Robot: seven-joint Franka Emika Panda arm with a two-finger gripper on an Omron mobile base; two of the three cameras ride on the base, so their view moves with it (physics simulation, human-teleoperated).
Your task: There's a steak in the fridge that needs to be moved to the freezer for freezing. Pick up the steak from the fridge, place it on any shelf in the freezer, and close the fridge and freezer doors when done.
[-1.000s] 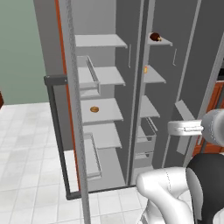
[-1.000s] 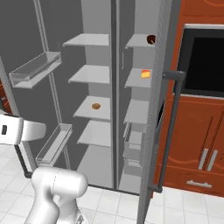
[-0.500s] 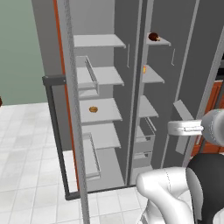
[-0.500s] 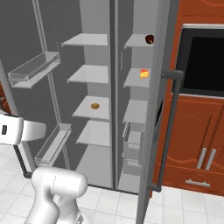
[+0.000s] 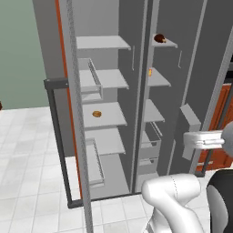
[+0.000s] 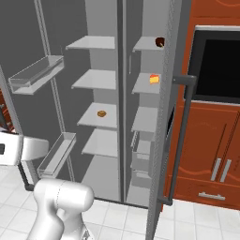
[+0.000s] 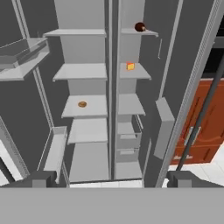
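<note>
Both doors stand open on a tall grey side-by-side unit in a tiled kitchen.

The wider freezer [image 6: 96,93] on the left holds a flat round orange-tan disc [image 6: 101,113] near the middle of its third broad shelf, with clear door bins [image 6: 35,75] hanging on its open door. The narrower fridge [image 6: 145,93] on the right carries the steak [image 6: 160,42], a dark red-brown lump, at the right end of its top shelf [image 6: 146,44], and a small orange piece [image 6: 153,79] on the shelf below, with a drawer lower down. The fridge door [image 6: 164,117] has a dark bar handle; red-brown cabinets [image 6: 211,154] and a black oven front stand beside it, over pale floor tiles [image 5: 27,173]. The claw [image 7: 111,179] holds nothing, its tips spread wide, well short of the shelves.
</note>
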